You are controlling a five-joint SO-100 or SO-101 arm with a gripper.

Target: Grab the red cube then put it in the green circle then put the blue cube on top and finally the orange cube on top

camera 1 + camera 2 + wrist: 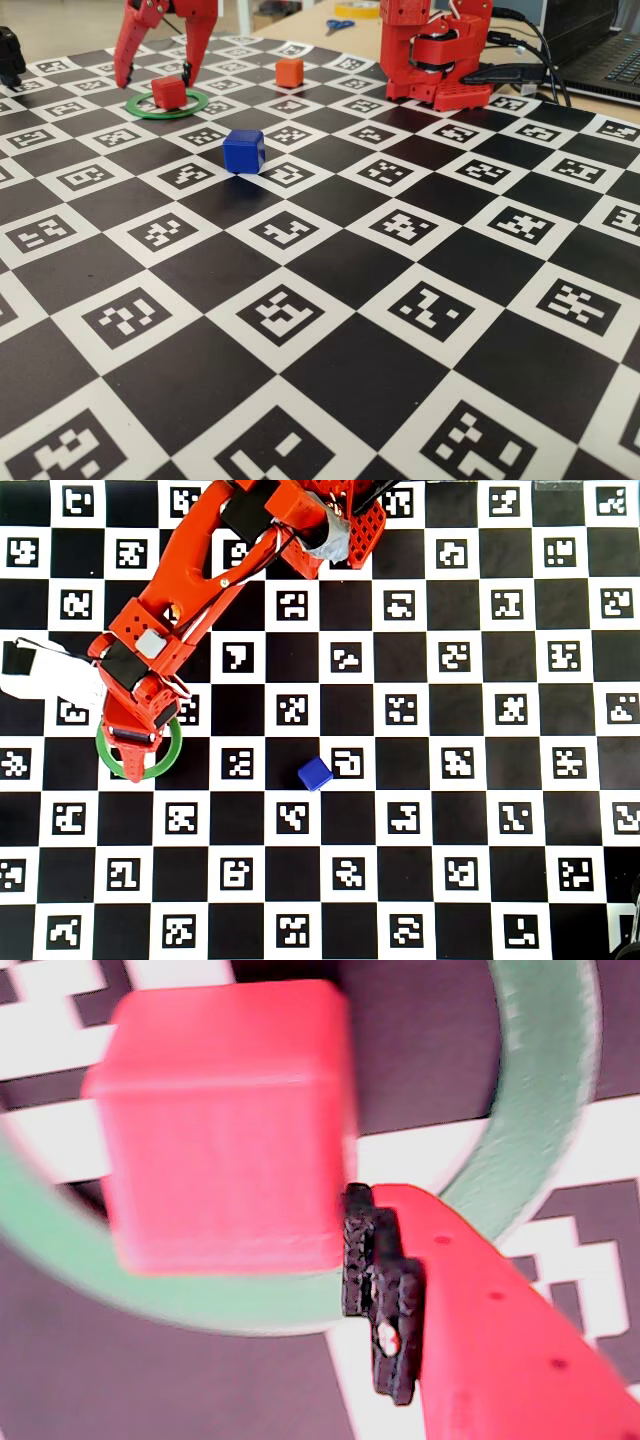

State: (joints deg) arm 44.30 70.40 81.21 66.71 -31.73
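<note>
The red cube (pixel 168 92) rests on the board inside the green circle (pixel 196 106). My gripper (pixel 157 77) is open just above it, one finger on each side, the left one well clear. In the wrist view the red cube (pixel 225 1125) fills the upper left inside the green circle (pixel 545 1090). One black finger pad (pixel 385 1290) sits right beside the cube's lower right corner. The blue cube (pixel 243 150) (pixel 314 773) stands alone nearer the middle. The orange cube (pixel 289 71) sits behind it, toward the arm's base. In the overhead view the arm hides the red and orange cubes.
The arm's base (pixel 440 55) stands at the board's far edge. Behind it are scissors (pixel 338 24), a laptop (pixel 600 50) and cables. A white piece with a black part is mounted on my gripper, above the board.
</note>
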